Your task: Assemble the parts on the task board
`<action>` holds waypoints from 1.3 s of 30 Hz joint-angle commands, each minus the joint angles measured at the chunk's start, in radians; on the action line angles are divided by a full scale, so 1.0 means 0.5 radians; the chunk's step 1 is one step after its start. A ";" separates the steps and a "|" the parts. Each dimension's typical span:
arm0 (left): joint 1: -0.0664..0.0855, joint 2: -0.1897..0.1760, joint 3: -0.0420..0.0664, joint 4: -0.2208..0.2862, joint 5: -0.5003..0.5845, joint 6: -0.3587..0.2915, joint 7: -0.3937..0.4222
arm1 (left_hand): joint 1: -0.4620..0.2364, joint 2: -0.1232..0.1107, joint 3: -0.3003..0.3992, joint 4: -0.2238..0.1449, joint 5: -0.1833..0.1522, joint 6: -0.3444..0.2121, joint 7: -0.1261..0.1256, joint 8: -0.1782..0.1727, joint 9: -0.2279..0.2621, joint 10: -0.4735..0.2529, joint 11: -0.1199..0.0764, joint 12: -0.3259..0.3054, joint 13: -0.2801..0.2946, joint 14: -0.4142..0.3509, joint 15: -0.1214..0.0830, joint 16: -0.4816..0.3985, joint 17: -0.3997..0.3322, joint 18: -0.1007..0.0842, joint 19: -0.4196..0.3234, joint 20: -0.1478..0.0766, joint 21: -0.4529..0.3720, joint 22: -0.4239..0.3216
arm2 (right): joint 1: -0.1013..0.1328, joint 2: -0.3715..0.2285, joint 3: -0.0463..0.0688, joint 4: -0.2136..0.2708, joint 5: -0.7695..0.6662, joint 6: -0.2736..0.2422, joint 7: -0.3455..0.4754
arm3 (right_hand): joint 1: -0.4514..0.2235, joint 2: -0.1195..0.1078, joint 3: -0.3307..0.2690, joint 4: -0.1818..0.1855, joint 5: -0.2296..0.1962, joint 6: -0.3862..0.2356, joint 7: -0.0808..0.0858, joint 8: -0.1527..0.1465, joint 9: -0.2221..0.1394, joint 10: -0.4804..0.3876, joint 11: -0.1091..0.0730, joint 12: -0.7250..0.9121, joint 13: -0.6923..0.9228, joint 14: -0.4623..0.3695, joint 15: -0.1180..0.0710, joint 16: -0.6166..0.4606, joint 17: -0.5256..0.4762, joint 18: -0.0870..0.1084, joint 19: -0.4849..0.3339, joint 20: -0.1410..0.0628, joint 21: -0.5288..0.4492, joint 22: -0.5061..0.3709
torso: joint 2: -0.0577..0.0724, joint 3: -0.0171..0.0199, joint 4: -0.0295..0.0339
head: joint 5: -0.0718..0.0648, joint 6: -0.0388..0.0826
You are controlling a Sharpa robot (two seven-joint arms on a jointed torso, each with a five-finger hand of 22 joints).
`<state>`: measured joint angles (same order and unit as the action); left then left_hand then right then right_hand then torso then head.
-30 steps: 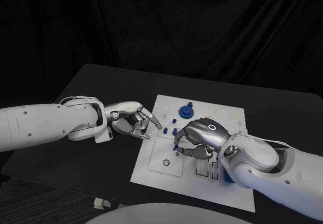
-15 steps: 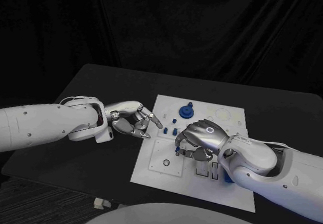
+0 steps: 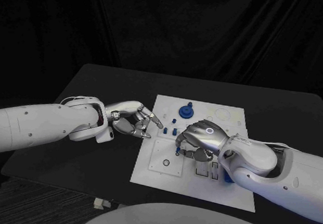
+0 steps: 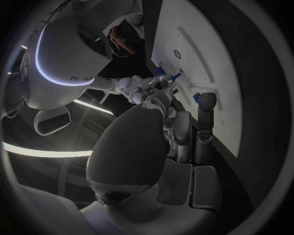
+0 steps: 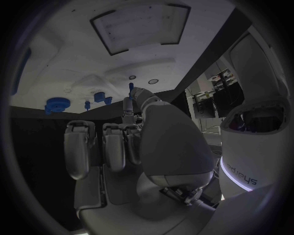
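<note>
Task board: the white task board (image 3: 193,182) lies flat in the middle of my black tabletop (image 3: 91,148), its long sides running from the near edge toward the far edge.

My right hand: my right hand (image 3: 199,138) is over the middle of the board, palm down, fingers curled under. In my right wrist view a small blue peg (image 5: 130,86) stands at the tips of my thumb and a finger, so I am pinching it just above the board.

My left hand: my left hand (image 3: 134,120) sits at the board's left edge, over the dark tabletop, fingers bent in toward the palm with the tips reaching the board's rim. I see nothing in it. Whether those tips touch the board I cannot tell.

Parts on the far half: a blue gear (image 3: 185,112) sits near the board's far edge, with a small blue pin (image 3: 188,103) just beyond it. Three short blue pegs (image 3: 174,121) stand between my two hands, nearer than the gear.

Parts on the near half: a dark ring (image 3: 166,162) lies in the left part of the board, near its near edge. A blue piece (image 3: 226,175) shows at the board's right side, partly under my right forearm.
</note>
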<state>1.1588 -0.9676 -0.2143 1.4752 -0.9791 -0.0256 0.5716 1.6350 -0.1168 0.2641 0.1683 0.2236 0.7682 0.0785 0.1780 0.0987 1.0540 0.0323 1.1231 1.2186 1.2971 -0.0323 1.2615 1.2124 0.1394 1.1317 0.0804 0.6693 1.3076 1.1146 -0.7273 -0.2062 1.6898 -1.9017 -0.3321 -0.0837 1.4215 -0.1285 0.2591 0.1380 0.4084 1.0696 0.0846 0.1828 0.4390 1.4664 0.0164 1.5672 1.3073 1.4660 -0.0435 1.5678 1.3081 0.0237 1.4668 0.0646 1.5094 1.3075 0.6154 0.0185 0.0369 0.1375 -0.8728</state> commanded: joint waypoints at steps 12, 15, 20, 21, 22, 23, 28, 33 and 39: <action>-0.002 0.008 0.002 -0.003 0.018 0.008 0.035 | -0.011 0.008 0.013 0.000 0.013 -0.002 -0.010 0.008 0.001 0.001 0.001 -0.010 -0.070 0.004 0.003 0.008 -0.001 0.025 -0.006 0.000 0.004 0.126 | -0.010 0.001 0.001 0.010 -0.034 0.012 -0.034 | 0.015 0.000 0.014 -0.001 -0.003 0.014 0.002 0.004 0.001 0.209 0.008 0.007 0.527 0.210 0.007 0.006 0.525 -0.013 0.127 0.012 -0.005 0.481 | 0.000 -0.0004 0.001 | -0.001 0.000; -0.002 0.008 0.002 -0.004 0.018 0.009 0.035 | -0.012 0.008 0.014 0.000 0.014 -0.001 -0.012 0.009 0.001 0.000 0.001 -0.011 -0.070 0.003 0.003 0.007 -0.002 0.025 -0.006 0.000 0.004 0.126 | -0.013 0.002 0.001 0.010 -0.034 0.014 -0.034 | 0.015 0.000 0.014 -0.001 -0.003 0.014 0.002 0.004 0.001 0.209 0.008 0.007 0.527 0.210 0.007 0.006 0.525 -0.013 0.127 0.012 -0.005 0.481 | 0.000 -0.0001 0.001 | -0.001 0.000; -0.002 0.008 0.002 -0.003 0.018 0.012 0.035 | -0.012 0.008 0.014 0.000 0.014 -0.001 -0.012 0.009 0.001 0.000 0.001 -0.011 -0.070 0.003 0.003 0.007 -0.002 0.025 -0.006 0.000 0.004 0.126 | -0.018 0.003 0.001 0.008 -0.034 0.016 -0.034 | 0.015 0.000 0.014 -0.002 -0.003 0.014 0.004 0.003 0.000 0.209 0.009 0.007 0.527 0.210 0.007 0.006 0.525 -0.012 0.126 0.012 -0.007 0.480 | 0.000 -0.0001 0.001 | 0.000 0.000; -0.002 0.008 0.002 -0.003 0.018 0.013 0.035 | -0.012 0.010 0.016 0.001 0.017 -0.001 -0.015 0.010 0.001 -0.003 0.001 -0.014 -0.073 0.003 0.004 0.007 -0.002 0.026 -0.008 0.000 0.002 0.125 | -0.019 0.003 0.001 0.008 -0.034 0.016 -0.034 | 0.015 0.000 0.014 -0.002 -0.003 0.014 0.004 0.003 0.000 0.209 0.009 0.007 0.527 0.210 0.007 0.006 0.525 -0.012 0.126 0.012 -0.007 0.480 | 0.000 -0.0001 0.001 | 0.000 0.000; -0.002 0.009 0.002 -0.003 0.018 0.015 0.035 | -0.012 0.010 0.016 0.001 0.017 -0.001 -0.015 0.010 0.001 -0.003 0.001 -0.014 -0.073 0.003 0.004 0.007 -0.002 0.026 -0.008 0.000 0.002 0.125 | -0.020 0.003 0.001 0.008 -0.034 0.017 -0.034 | 0.015 0.000 0.014 -0.002 -0.002 0.015 0.004 0.003 0.000 0.209 0.010 0.007 0.527 0.210 0.007 0.006 0.525 -0.012 0.125 0.012 -0.008 0.480 | 0.000 -0.0002 0.001 | -0.001 0.000; -0.002 0.009 0.002 -0.002 0.018 0.016 0.035 | -0.012 0.010 0.016 0.001 0.017 -0.001 -0.015 0.010 0.001 -0.003 0.001 -0.014 -0.073 0.003 0.004 0.007 -0.002 0.026 -0.008 0.000 0.002 0.125 | -0.021 0.003 0.001 0.008 -0.034 0.018 -0.034 | 0.015 0.000 0.014 -0.002 -0.002 0.015 0.004 0.003 0.000 0.209 0.010 0.007 0.527 0.210 0.007 0.006 0.525 -0.012 0.125 0.012 -0.008 0.480 | 0.000 -0.0002 0.001 | -0.001 0.000; -0.002 0.013 0.002 -0.002 0.018 0.022 0.035 | -0.012 0.010 0.017 0.001 0.019 0.000 -0.017 0.011 0.001 -0.006 0.001 -0.017 -0.076 0.001 0.004 0.005 -0.004 0.026 -0.009 0.000 0.002 0.125 | -0.023 0.000 0.001 0.009 -0.034 0.025 -0.037 | 0.016 0.000 0.014 -0.003 -0.002 0.015 0.004 0.002 0.000 0.209 0.010 0.007 0.527 0.210 0.007 0.006 0.525 -0.012 0.126 0.012 -0.007 0.480 | 0.000 0.0000 0.001 | -0.002 0.000; -0.002 0.014 0.002 -0.003 0.018 0.025 0.033 | -0.012 0.010 0.017 0.001 0.019 0.000 -0.017 0.011 0.001 -0.006 0.001 -0.017 -0.076 0.001 0.004 0.005 -0.004 0.026 -0.009 0.000 0.002 0.125 | -0.025 -0.002 0.001 0.012 -0.034 0.033 -0.039 | 0.016 0.001 0.014 -0.003 -0.001 0.015 0.004 0.002 -0.001 0.209 0.010 0.007 0.527 0.210 0.007 0.006 0.525 -0.012 0.125 0.012 -0.008 0.479 | 0.000 0.0001 0.001 | -0.003 0.000; -0.002 0.015 0.002 -0.003 0.018 0.029 0.033 | -0.012 0.011 0.020 0.001 0.024 0.000 -0.019 0.012 0.002 -0.008 0.001 -0.019 -0.077 0.001 0.004 0.005 -0.004 0.027 -0.011 0.000 -0.002 0.124 | -0.026 -0.008 0.001 0.015 -0.034 0.041 -0.046 | 0.016 0.001 0.014 -0.003 -0.001 0.015 0.004 0.002 -0.001 0.209 0.010 0.007 0.527 0.210 0.007 0.006 0.525 -0.012 0.125 0.012 -0.008 0.479 | 0.000 0.0002 0.001 | -0.002 0.000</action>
<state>1.1588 -0.9617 -0.2143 1.4719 -0.9791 -0.0205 0.5723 1.6351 -0.1168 0.2697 0.1682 0.2320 0.7683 0.0785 0.1780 0.0985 1.0540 0.0323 1.1161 1.2179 1.2971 -0.0323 1.2615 1.2112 0.1394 1.1317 0.0804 0.6692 1.3074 1.1046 -0.7297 -0.2062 1.6939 -1.9091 -0.3220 -0.0869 1.4210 -0.1290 0.2621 0.1350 0.4084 1.0678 0.0863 0.1776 0.4377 1.4665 0.0164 1.5672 1.3077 1.4660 -0.0435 1.5678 1.3077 0.0238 1.4668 0.0646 1.5094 1.3073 0.6154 0.0185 0.0372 0.1357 -0.8728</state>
